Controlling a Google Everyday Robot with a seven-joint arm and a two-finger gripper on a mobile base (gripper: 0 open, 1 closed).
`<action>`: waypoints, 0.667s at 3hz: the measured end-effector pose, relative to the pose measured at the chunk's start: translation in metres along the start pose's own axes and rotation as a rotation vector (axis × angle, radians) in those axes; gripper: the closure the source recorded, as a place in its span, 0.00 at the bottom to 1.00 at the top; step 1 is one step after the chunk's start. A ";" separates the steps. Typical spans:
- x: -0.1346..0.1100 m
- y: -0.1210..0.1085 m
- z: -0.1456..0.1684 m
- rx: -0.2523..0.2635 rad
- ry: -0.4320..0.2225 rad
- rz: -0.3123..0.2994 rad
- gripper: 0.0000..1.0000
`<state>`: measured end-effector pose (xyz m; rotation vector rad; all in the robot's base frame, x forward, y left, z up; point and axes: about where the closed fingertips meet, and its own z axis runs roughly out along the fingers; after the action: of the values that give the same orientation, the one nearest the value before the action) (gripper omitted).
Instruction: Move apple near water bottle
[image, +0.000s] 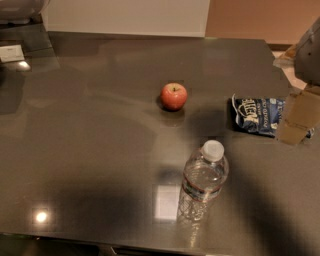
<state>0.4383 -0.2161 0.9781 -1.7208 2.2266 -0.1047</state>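
Note:
A small red apple (173, 96) with a short stem stands alone on the dark glossy table (90, 125), a little past its middle. A clear water bottle (204, 180) with a white cap stands upright nearer the front edge, below and slightly right of the apple, with a clear gap between them. My gripper (296, 122) comes in from the right edge, over the right end of a blue snack bag. It is well to the right of the apple and holds nothing that I can see.
A blue snack bag (257, 116) with white lettering lies flat to the right of the apple, partly under the gripper. A white card (11, 52) and a dark object sit at the far left corner. The table's front edge runs along the bottom.

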 end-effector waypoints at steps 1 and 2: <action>-0.002 -0.001 -0.001 -0.001 -0.003 0.001 0.00; -0.023 -0.023 0.008 0.013 -0.035 -0.001 0.00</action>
<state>0.4669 -0.1990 0.9812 -1.7040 2.1951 -0.0886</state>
